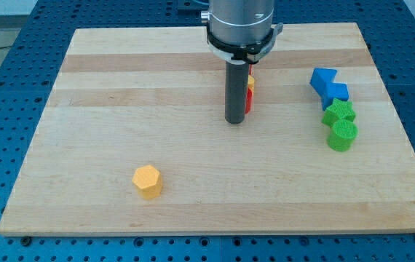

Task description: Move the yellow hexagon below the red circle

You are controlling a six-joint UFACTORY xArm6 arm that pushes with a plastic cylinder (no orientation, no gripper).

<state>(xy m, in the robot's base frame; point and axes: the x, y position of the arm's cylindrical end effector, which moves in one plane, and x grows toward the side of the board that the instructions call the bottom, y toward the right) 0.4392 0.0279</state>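
Nearest the view's bottom, the yellow hexagon (148,181) sat alone on the wooden board (84,109), well apart from everything else. It lay down and to the view's left of my tip (235,121), a bare rod holding nothing. Just behind the rod, red and yellow blocks (250,93) peeked out, mostly hidden.

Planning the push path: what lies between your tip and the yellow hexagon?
Nothing: in the camera view only bare board lies between my tip and the yellow hexagon, which sits toward the view's bottom left.
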